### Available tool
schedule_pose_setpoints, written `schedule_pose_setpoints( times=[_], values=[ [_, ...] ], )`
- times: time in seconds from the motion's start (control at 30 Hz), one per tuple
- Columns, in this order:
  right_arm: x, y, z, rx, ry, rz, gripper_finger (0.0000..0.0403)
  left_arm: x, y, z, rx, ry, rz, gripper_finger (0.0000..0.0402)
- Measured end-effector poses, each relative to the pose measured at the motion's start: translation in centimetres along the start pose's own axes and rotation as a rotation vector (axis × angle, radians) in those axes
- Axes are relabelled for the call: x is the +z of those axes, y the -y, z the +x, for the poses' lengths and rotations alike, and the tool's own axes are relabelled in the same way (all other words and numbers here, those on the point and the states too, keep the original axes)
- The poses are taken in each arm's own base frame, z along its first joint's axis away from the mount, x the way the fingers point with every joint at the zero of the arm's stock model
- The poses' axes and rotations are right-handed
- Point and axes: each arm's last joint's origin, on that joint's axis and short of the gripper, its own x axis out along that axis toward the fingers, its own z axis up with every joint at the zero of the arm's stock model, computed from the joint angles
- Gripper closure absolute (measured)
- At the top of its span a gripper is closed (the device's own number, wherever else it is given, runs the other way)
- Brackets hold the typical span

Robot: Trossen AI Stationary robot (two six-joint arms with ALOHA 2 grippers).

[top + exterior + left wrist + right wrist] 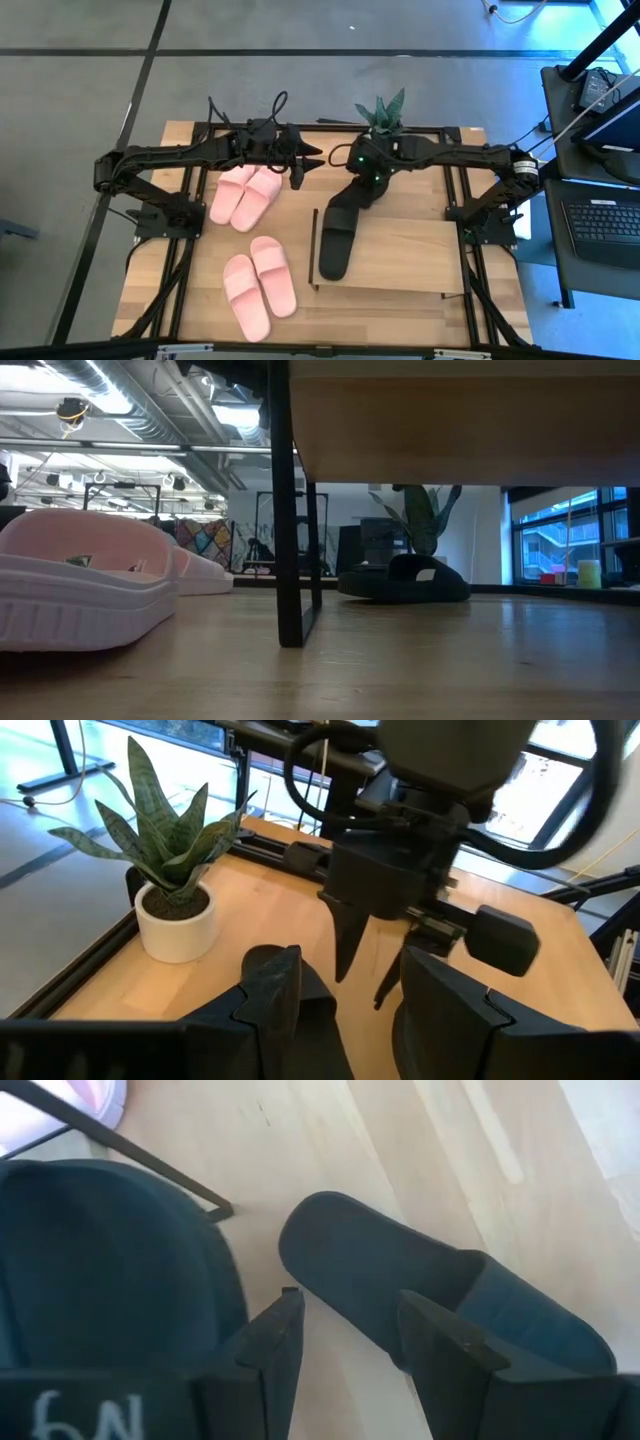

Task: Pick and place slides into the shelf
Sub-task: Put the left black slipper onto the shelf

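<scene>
You have the shelf [400,255] on the right half of the desk [190,135], its left edge bar running beside the two black slides. One black slide [335,250] lies at that left edge, partly on the top board; the other black slide [360,195] lies just beyond it, under the right gripper [368,178]. In the right wrist view your jaws stand apart over a black slide [440,1290] on bare wood, clasping nothing, and the second black slide [100,1260] sits close beside it, past the thin dark frame. Room there is tight.

The left gripper [310,160] hovers near the desk's far edge, just beyond one pale pink pair [245,195]; its jaws are parted and empty, pointing toward the right arm. The other pink pair [258,285] lies near the front edge, well apart from both arms. A potted plant [382,115] stands at the far edge, close behind the right wrist. The shelf's right half is open board.
</scene>
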Motion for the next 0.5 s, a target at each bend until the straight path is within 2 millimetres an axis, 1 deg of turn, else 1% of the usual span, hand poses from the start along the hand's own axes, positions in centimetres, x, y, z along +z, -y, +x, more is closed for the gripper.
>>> schedule_pose_setpoints(
  times=[0.5],
  values=[
    [0.0, -2.0, 0.1, 0.054, 0.033, -0.049, 0.0238, 0.0, 0.0, 0.0, 0.003, 0.000, 0.007, 0.0237]
  ],
)
